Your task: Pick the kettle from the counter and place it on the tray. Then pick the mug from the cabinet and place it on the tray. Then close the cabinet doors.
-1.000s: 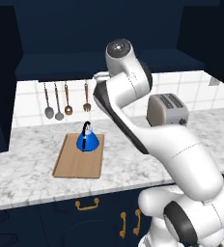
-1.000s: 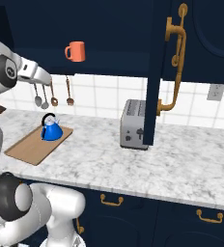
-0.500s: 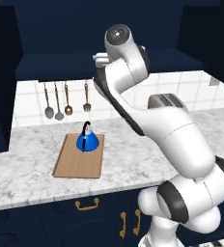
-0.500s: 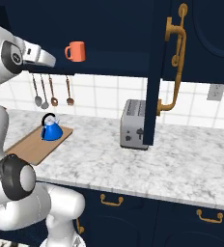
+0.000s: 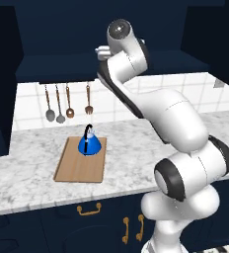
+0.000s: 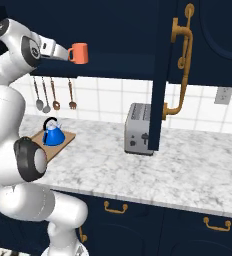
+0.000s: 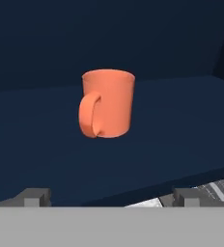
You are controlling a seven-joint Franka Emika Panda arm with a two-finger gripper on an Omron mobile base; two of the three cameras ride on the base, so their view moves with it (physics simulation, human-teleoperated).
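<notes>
left base view: the blue kettle (image 5: 89,143) stands upright on the far half of the wooden tray (image 5: 80,166), which lies flat on the marbled counter (image 5: 32,168). behind it, on the tiled wall, hang four utensils (image 5: 68,101) in a row. the white arm (image 5: 156,111) rises from the lower right and bends up and left, its hand reaching in at the level of the open navy cabinet (image 5: 57,66) above the counter. below the counter edge are navy drawers with brass handles (image 5: 89,210).

right base view: the orange mug (image 6: 78,52) stands on the cabinet shelf, handle toward the left, just beyond the tip of the arm's hand; whether anything touches it cannot be told here. the kettle sits on the tray at the left, below and slightly left of the mug. a silver toaster (image 6: 138,128) stands on the counter further right, well apart from the tray. an open cabinet door (image 6: 164,75) with a brass bar handle (image 6: 180,60) stands edge-on beside the toaster.

hand view: the mug is upright on the dark shelf (image 7: 172,125), handle turned to the left and toward the camera. the claw (image 7: 109,198) has its two tips spread wide apart at the bottom, both short of the mug and clear of it, holding nothing.
</notes>
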